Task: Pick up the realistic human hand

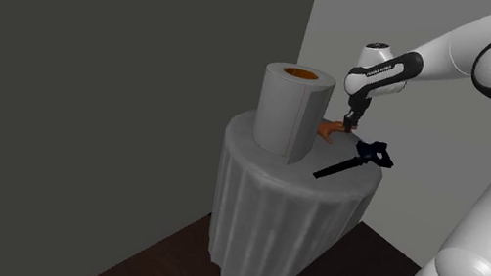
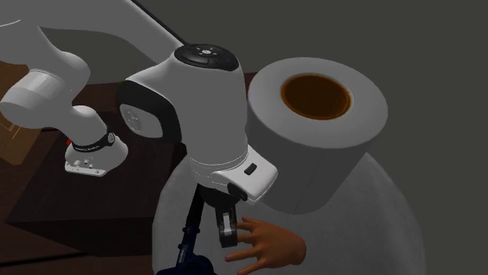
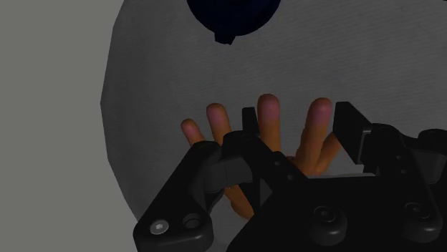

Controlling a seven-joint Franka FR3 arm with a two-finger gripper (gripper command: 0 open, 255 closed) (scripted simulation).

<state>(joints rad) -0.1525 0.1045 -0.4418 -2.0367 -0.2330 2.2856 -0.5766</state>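
Gripper [image 3: 297, 122] down over the hand [image 3: 268, 114], jaws apart and straddling two of its fingertips, not visibly clamped. Hand lies flat, palm down, on the round grey-draped worktop [image 1: 275, 196], just beside the base of the big paper roll [image 1: 292, 109]. Its long axis runs from the wrist under the gripper out to spread fingers, which point toward the dark tool [image 1: 359, 160].

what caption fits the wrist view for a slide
Open gripper over the fingers of the orange hand on the grey table
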